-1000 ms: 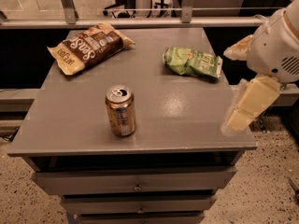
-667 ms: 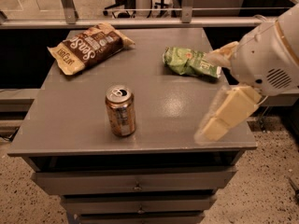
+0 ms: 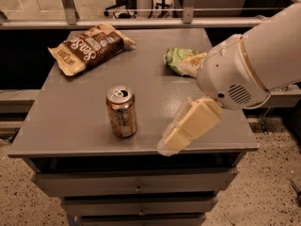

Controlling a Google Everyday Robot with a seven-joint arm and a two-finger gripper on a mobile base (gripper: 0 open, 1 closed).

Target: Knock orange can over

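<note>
the gripper, wide open, hovers at three o'clock of the upright orange can; it should sweep toward nine o'clock, striking high near the rim.

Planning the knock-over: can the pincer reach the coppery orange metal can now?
Probably yes. The pincer hangs at the front edge of the grey cabinet top, beside the upright coppery orange metal can; only bare top lies between them.

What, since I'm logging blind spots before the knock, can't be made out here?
Camera view:
- Green crinkled snack bag: right part behind the white robot arm.
- Orange metal drink can, upright: back hidden by itself.
- Cream gripper, right of the can at the table's front edge: underside faces away.
</note>
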